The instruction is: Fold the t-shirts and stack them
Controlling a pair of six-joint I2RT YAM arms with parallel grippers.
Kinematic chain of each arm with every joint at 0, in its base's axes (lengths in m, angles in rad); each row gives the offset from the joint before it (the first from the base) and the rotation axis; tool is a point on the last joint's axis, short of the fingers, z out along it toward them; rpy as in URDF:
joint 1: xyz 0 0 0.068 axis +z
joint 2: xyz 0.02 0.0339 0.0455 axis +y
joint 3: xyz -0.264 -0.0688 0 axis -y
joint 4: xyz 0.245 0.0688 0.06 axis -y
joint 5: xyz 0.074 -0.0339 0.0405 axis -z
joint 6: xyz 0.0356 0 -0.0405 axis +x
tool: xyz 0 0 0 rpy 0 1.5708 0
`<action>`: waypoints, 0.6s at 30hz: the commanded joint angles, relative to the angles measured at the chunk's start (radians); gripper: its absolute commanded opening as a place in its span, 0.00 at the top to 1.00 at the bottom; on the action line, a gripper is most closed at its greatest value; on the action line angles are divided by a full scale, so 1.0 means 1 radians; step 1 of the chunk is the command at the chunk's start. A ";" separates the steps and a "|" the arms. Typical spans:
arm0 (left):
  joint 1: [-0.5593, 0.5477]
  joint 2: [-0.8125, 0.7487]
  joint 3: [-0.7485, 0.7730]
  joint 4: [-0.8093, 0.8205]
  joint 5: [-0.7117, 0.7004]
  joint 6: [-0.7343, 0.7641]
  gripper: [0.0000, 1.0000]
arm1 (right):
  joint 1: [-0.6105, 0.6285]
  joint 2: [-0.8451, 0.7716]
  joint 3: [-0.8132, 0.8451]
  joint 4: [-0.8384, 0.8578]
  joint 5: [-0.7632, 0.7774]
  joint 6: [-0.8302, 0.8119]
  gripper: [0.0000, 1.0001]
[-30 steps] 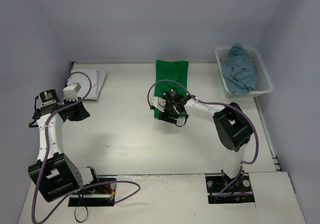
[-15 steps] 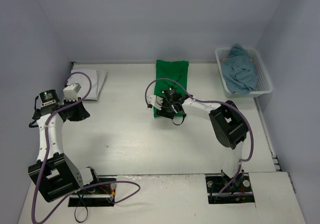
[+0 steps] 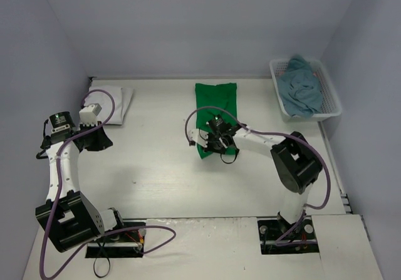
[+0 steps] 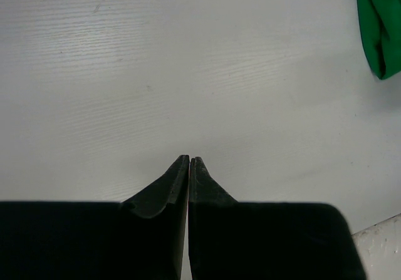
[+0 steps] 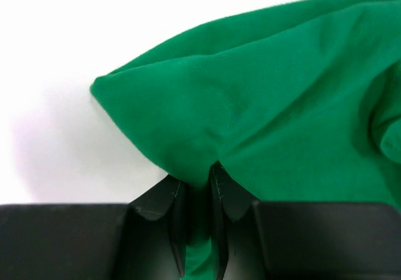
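Since a sec ago the R gripper (image 5: 195, 176) has gone from wide to a narrow pinch on the near corner of the green t-shirt (image 3: 217, 101). The shirt has slid a bit toward the near side. L arm hasn't budged.

L to R now: L gripper (image 4: 189, 161) is fully closed on nothing, over bare table (image 3: 156, 173) near the L wall. Just behind it, the white t-shirt (image 3: 116, 101) lies folded in the rear-L corner. Centre: green shirt is a long narrow strip running from the rear edge toward mid-table, w/ cloth bunched between the R jaws. Far R: basket (image 3: 331, 84) w/ the teal t-shirt (image 3: 301, 91) heaped inside.

Risks, as I judge them: the pinch may have only a thin fold, so cloth could slip out on the lift. Or it may have every layer & drag the whole strip instead of folding it. A one-handed pull could also skew the fold.

Room: plenty of bare table near & L of the green shirt; rear wall is close behind it; basket is well apart on the R.
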 commanded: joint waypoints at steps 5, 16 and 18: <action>0.009 -0.020 0.030 0.006 0.031 0.014 1.00 | 0.138 -0.255 -0.053 -0.275 -0.036 0.049 1.00; 0.016 -0.027 0.030 -0.003 0.043 0.017 1.00 | 0.353 -0.546 -0.117 -0.370 -0.001 0.162 1.00; 0.016 -0.027 0.030 -0.004 0.045 0.019 1.00 | 0.378 -0.572 -0.115 -0.375 -0.001 0.174 1.00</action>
